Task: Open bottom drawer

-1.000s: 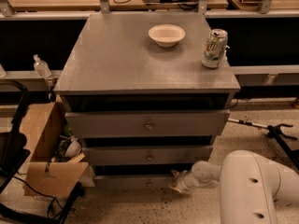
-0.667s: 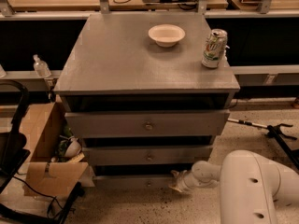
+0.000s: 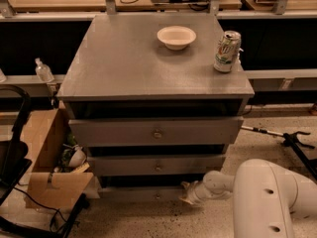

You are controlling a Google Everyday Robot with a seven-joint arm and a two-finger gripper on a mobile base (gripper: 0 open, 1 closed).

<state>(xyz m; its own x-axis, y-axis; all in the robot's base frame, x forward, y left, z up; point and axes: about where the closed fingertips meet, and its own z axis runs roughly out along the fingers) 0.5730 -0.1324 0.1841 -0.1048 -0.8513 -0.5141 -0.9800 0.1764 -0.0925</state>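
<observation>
The grey cabinet [image 3: 124,58] has three drawers. The bottom drawer [image 3: 129,193] is the lowest, a shallow grey front just above the floor, with a small round knob [image 3: 157,196] at its centre. It sits about flush under the middle drawer [image 3: 148,165]. My gripper [image 3: 188,195] is low at the floor, at the right part of the bottom drawer's front, to the right of the knob. My white arm [image 3: 267,197] reaches in from the lower right.
A white bowl [image 3: 176,36] and a soda can [image 3: 227,51] stand on the cabinet top. An open cardboard box [image 3: 47,162] with clutter sits at the left of the cabinet. A black stand [image 3: 15,152] is at the far left. Black tool legs [image 3: 292,140] lie on the floor at right.
</observation>
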